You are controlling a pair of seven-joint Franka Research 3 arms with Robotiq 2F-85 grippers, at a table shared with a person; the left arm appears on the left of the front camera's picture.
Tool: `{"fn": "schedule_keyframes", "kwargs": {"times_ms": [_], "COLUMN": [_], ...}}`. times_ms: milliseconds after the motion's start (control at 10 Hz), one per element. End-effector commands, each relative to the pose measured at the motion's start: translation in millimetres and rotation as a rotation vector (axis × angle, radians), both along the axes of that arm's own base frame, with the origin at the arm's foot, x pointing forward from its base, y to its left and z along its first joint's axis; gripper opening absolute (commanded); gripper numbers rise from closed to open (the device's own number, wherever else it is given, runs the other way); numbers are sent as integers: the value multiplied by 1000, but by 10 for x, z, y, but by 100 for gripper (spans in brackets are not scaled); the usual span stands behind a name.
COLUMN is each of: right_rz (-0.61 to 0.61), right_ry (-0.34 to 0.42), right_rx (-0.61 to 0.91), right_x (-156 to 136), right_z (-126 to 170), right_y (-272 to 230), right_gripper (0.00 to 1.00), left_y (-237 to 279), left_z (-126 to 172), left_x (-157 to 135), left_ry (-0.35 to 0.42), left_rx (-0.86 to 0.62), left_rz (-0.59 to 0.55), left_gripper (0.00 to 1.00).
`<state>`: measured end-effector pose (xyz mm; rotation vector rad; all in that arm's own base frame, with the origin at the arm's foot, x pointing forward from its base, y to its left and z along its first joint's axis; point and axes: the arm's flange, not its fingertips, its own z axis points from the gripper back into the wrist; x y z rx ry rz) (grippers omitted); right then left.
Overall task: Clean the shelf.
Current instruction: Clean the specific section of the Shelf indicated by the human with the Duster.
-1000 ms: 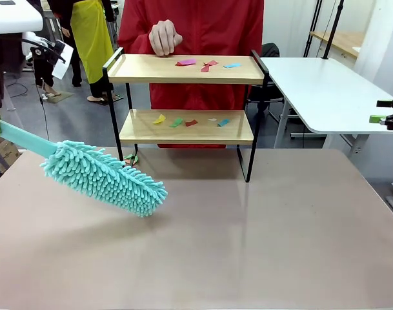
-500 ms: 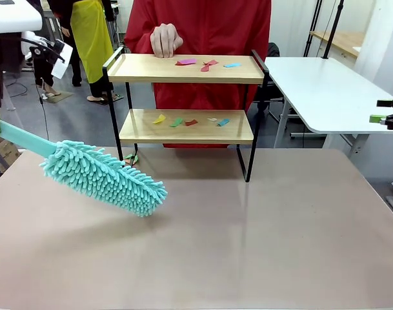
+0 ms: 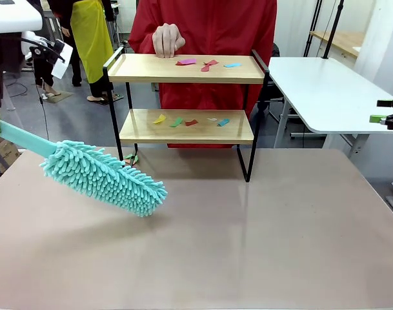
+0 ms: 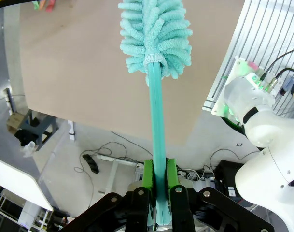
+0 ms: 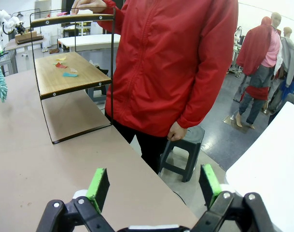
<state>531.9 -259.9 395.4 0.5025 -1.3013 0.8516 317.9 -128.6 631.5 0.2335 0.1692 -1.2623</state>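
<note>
Grips teal duster (image 3: 102,177) by handle in clamped left end effector (image 4: 159,170), fluffy head low over table (image 3: 261,245) before 2-tier shelf (image 3: 183,77); holds right end effector (image 5: 154,185) wide open, empty.

We've got bare tabletop (image 3: 261,226) in front of the shelf (image 3: 183,132) and off to its right. The duster (image 3: 102,177) blocks the near-left, and a person's hand (image 3: 167,39) sits at the top board's (image 3: 144,66) left end.
</note>
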Motion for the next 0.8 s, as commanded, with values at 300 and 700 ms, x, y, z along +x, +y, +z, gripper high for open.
{"fn": "schedule_keyframes", "kwargs": {"times_ms": [300,700], "right_rz": [-8,-8], "right_ry": [20,20], "right_rx": [-6,-6], "right_x": [11,11], "right_z": [55,55], "right_y": [22,22], "right_gripper": [100,100], "left_y": [0,144], "left_z": [0,171], "left_x": [0,90], "left_ry": [0,-80], "left_rx": [0,-322], "left_rz": [0,-10], "left_gripper": [13,13]}}
